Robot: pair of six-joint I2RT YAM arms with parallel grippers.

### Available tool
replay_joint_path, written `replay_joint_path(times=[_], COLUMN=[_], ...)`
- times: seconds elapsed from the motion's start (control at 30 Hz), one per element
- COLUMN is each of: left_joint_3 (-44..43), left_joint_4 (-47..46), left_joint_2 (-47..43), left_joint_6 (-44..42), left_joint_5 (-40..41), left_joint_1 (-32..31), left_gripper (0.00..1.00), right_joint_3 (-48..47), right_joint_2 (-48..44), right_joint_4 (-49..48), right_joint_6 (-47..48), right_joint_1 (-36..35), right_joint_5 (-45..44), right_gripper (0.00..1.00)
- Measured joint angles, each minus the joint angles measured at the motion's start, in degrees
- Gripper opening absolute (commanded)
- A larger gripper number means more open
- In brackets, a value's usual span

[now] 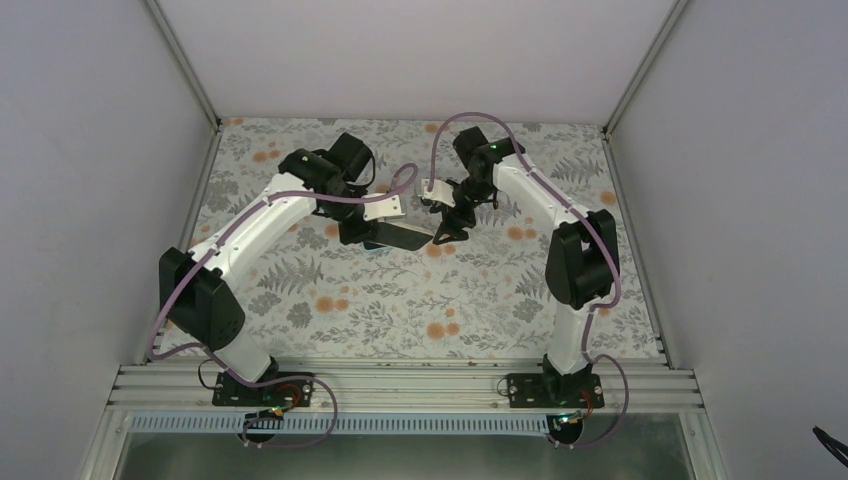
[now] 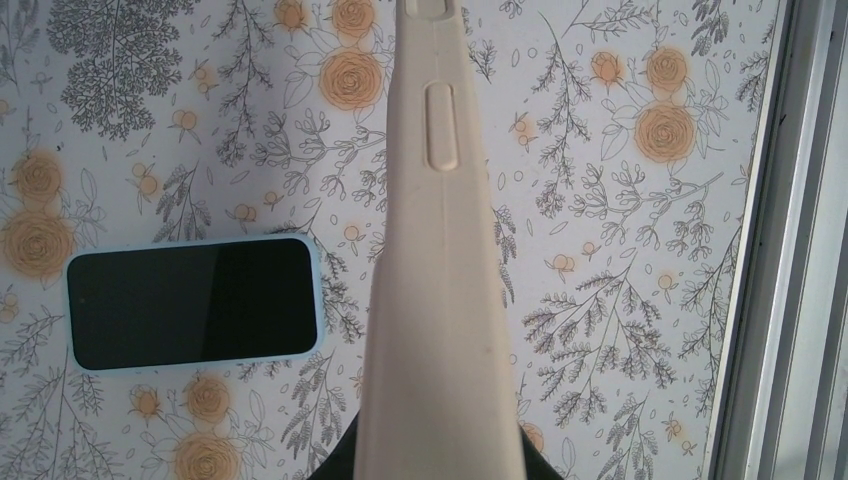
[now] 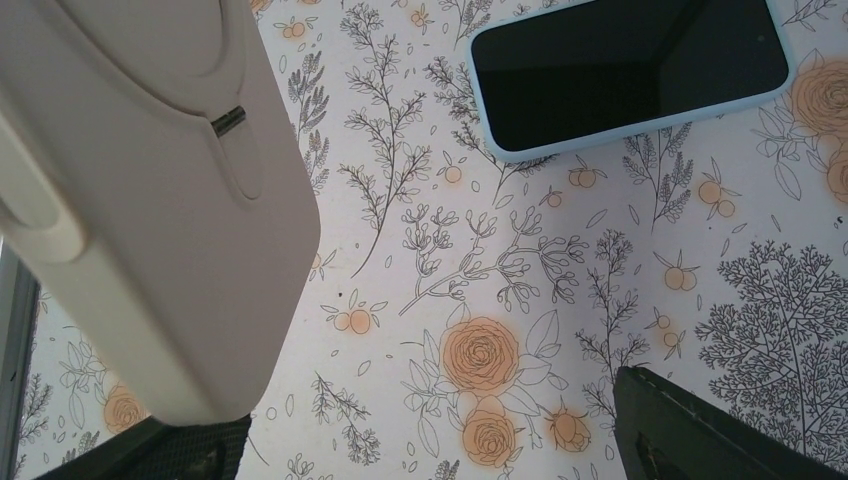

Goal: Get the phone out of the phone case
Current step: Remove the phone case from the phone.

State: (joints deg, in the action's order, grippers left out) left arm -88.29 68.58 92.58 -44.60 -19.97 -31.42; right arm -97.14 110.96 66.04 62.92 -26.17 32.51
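You have a floral cloth [image 1: 400, 300] spread over the whole table: orange roses, small orange buds and grey fern and leaf sprigs on a pale ground. Plain white walls [image 1: 80, 150] close it in on the left, far and right. Metal posts [image 1: 183, 62] run up from the two far corners. A ribbed metal rail [image 1: 400, 385] runs along the near edge, with a grey tray [image 1: 400, 455] just nearer. A dark cable [image 1: 830, 445] shows at the near right corner.
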Motion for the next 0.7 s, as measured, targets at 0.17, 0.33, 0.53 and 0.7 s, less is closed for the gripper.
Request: replay_joint_path(times=[0.17, 0.33, 0.53, 0.7], left_joint_3=[0.0, -0.3, -0.5, -1.0], left_joint_4=[0.0, 0.2, 0.3, -0.1], left_joint_2=[0.0, 0.0, 0.0, 0.0], left_joint_6=[0.3, 0.4, 1.3, 2.1], left_joint_5=[0.0, 0.3, 1.2, 1.8], left_joint_1=[0.0, -0.2, -0.4, -0.5], left_gripper=[0.02, 0.02, 0.02, 0.02], right_joint_3=[0.0, 0.0, -2.2, -4.0], right_joint_2=[0.0, 0.0, 1.3, 1.9], right_joint_4=[-0.1, -0.5, -0.5, -0.4], right_joint_6=[-0.2, -0.6, -1.7, -2.6], right_joint_1=[0.0, 0.0, 0.0, 0.0], right_joint_5=[-0.1, -0.3, -2.0, -3.1], right_gripper=[0.88, 0.88, 0.87, 0.88])
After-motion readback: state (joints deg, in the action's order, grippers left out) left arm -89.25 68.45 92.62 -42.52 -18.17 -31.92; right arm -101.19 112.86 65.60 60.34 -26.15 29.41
